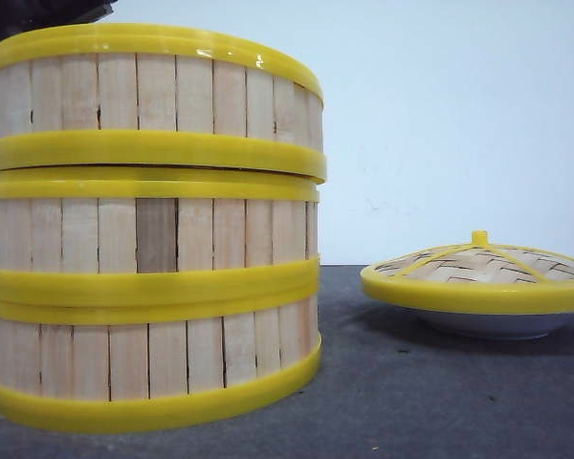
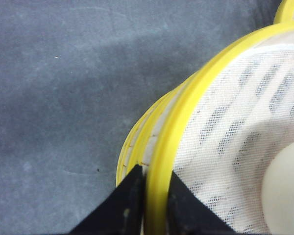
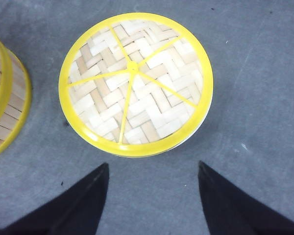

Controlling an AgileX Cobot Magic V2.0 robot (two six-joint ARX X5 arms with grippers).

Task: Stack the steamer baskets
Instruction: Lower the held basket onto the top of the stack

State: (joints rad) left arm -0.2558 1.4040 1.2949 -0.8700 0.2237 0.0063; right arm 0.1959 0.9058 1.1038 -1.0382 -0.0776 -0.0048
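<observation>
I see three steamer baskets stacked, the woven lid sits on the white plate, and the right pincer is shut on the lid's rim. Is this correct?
Not fully. The right pincer is open and apart from the woven lid, as the right wrist view shows. The three steamer baskets are stacked, and the lid sits on the white plate.

steamer baskets [image 1: 153,229]: three; pale wooden slats, yellow rims; stacked upright; on grey table's left

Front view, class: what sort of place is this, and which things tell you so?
Probably a staged test bench, not a kitchen: three steamer baskets stacked on a dark grey mat, a plain white wall behind, and a woven lid resting on a white plate.
</observation>
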